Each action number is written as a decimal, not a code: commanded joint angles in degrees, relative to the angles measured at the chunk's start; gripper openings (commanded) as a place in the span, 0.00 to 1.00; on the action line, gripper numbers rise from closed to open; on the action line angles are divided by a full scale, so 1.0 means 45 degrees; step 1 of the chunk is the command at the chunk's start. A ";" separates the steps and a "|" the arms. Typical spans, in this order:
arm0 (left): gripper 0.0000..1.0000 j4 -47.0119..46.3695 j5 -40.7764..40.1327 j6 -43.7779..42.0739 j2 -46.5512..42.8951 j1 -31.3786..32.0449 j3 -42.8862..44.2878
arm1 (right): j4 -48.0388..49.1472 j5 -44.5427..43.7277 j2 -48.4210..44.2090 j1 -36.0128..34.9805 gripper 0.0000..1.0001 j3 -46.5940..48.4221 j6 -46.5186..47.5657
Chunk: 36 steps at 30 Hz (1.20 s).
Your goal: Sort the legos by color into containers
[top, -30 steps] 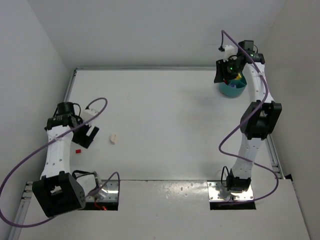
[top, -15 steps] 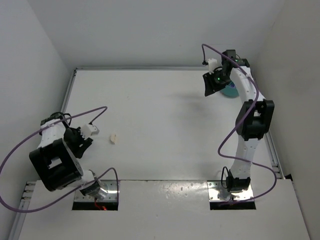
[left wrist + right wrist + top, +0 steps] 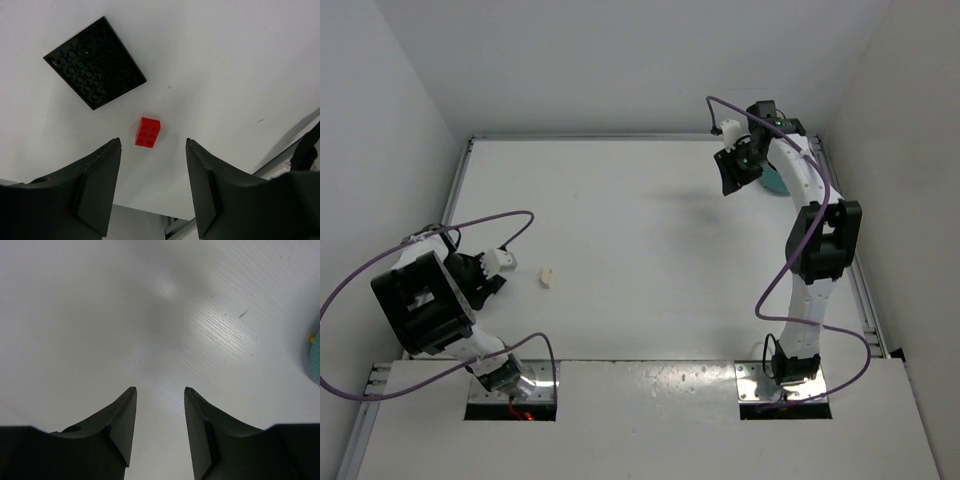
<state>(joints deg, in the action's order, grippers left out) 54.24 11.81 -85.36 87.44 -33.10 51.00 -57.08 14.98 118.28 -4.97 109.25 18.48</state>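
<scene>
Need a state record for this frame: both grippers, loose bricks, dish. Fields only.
left gripper: open, empty, poised at the red brick, not touching it
red brick: flat on the table, just ahead of the gap between the left gripper's fingers
black studded plate: on the table beyond the red brick, apart from it
cream brick: alone on the table, untouched
right gripper: open, empty, above bare table
teal dish: far right of the table, only partly in view; contents cannot be told
</scene>
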 commanded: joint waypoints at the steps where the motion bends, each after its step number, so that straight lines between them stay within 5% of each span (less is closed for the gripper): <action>1: 0.60 -0.0119 0.0441 -0.0581 0.0237 -0.0144 0.0346 | 0.0262 -0.0224 -0.0464 -0.0106 0.44 -0.0020 0.0190; 19: 0.52 -0.1544 -0.0553 -0.1049 0.0354 -0.0144 -0.0943 | 0.0497 -0.0810 -0.0231 -0.0458 0.44 0.0097 0.0190; 30: 0.27 -0.2268 -0.0692 -0.1324 0.0354 -0.0144 -0.2057 | 0.0497 -0.0927 -0.0229 -0.0575 0.44 0.0097 0.0190; 36: 0.16 -0.1587 0.1042 -0.0934 -0.0193 -0.0260 -0.1493 | 0.0497 -0.0109 -0.0558 -0.0885 0.44 0.0097 0.0036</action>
<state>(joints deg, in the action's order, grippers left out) 44.14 8.97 -89.67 86.87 -33.19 43.97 -55.79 11.62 118.28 -7.53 109.19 18.48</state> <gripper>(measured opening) 0.248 0.437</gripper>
